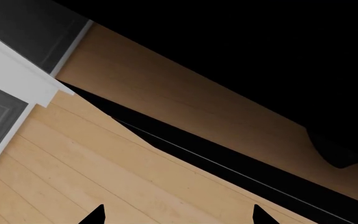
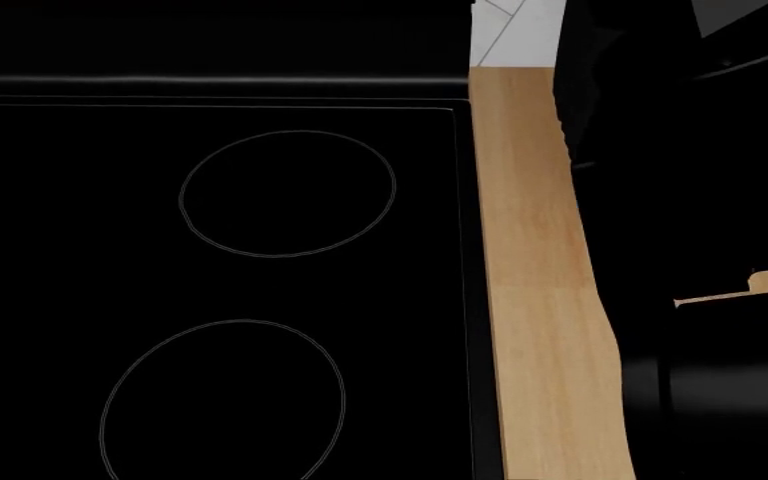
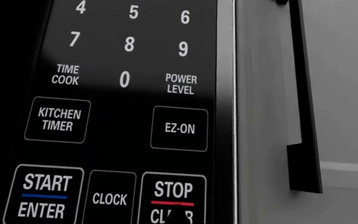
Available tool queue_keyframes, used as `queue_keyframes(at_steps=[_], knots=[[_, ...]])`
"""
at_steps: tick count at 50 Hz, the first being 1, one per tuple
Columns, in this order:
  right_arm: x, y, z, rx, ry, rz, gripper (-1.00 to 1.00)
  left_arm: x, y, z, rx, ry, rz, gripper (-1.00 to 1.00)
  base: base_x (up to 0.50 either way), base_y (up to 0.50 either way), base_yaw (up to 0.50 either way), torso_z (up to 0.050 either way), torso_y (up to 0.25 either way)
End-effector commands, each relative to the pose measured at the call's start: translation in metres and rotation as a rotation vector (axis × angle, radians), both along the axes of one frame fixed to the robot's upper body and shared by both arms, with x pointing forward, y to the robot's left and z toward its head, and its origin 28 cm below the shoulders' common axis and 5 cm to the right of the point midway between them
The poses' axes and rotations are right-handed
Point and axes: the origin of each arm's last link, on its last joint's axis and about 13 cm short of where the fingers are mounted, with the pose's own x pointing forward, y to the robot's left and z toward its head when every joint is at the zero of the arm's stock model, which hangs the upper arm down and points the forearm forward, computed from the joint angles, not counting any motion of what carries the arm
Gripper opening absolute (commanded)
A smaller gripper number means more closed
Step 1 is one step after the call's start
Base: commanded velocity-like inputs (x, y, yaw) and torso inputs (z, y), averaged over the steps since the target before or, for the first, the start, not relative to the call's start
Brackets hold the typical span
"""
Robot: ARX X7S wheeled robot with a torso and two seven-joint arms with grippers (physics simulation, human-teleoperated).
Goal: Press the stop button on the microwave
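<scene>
The right wrist view is filled by the microwave's black keypad (image 3: 126,79). The STOP/CLEAR button (image 3: 173,190) has white lettering and a red bar and sits in the keypad's lowest visible row, at its outer edge, beside CLOCK (image 3: 110,199) and START/ENTER (image 3: 44,196). My right gripper (image 3: 179,218) shows as one dark tip over the word CLEAR, its fingers together, right against the button. My left gripper (image 1: 177,217) is open and empty, with two dark fingertips (image 1: 97,215) spread apart above a light wood floor. The microwave does not show in the head view.
A black cooktop (image 2: 224,250) with ring outlines fills the left of the head view, with a wood counter strip (image 2: 531,280) beside it. My dark right arm (image 2: 704,200) rises at the right. A grey cabinet with a black handle (image 3: 303,116) adjoins the microwave.
</scene>
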Motion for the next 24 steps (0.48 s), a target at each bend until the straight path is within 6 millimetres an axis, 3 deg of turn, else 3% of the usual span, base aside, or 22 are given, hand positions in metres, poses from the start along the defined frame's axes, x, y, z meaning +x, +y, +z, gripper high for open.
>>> queue_keyframes(at_steps=[1, 12, 19, 24], knots=[[0.014, -0.007, -0.005, 0.003, 0.025, 0.032, -1.0, 0.0, 0.0, 0.0, 0.0, 0.0, 0.0, 1.0, 0.01, 0.0, 0.0, 0.0, 0.0], [0.023, -0.012, -0.01, 0.016, 0.038, 0.028, -1.0, 0.0, 0.0, 0.0, 0.0, 0.0, 0.0, 1.0, 0.01, 0.0, 0.0, 0.002, 0.0], [0.015, -0.013, -0.008, 0.021, 0.023, 0.032, -1.0, 0.0, 0.0, 0.0, 0.0, 0.0, 0.0, 1.0, 0.01, 0.0, 0.0, 0.003, 0.0], [0.0, -0.012, -0.008, 0.025, 0.002, 0.051, -1.0, 0.0, 0.0, 0.0, 0.0, 0.0, 0.0, 1.0, 0.0, 0.0, 0.0, 0.002, 0.0]])
